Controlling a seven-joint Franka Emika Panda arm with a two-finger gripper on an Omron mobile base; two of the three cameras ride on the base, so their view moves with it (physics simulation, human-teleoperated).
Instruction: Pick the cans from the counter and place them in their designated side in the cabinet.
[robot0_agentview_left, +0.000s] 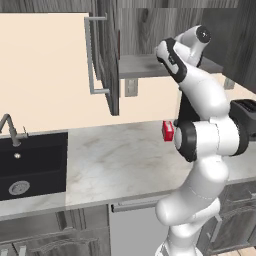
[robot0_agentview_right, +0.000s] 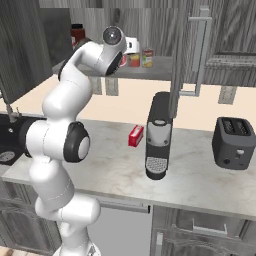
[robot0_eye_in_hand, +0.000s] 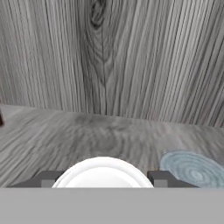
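Note:
My arm reaches up into the open cabinet (robot0_agentview_right: 165, 70), with the gripper (robot0_agentview_right: 131, 50) over its grey shelf (robot0_agentview_left: 137, 65). In the hand view the gripper (robot0_eye_in_hand: 103, 178) is shut on a can (robot0_eye_in_hand: 103, 171), whose white round top sits between the two fingertips. From the right base view this can (robot0_agentview_right: 133, 60) looks red and stands low on the shelf under the hand. A second can (robot0_agentview_right: 146, 57), with a yellow label and a silvery top (robot0_eye_in_hand: 194, 168), stands just to its right. The counter (robot0_agentview_left: 115, 160) below holds no cans that I can see.
The cabinet door (robot0_agentview_left: 107, 60) hangs open with its bar handle (robot0_agentview_left: 90, 55). A dark jar (robot0_agentview_right: 76, 34) sits at the shelf's left. On the counter are a small red box (robot0_agentview_right: 135, 136), a coffee machine (robot0_agentview_right: 157, 135), a toaster (robot0_agentview_right: 233, 142) and the black sink (robot0_agentview_left: 30, 162).

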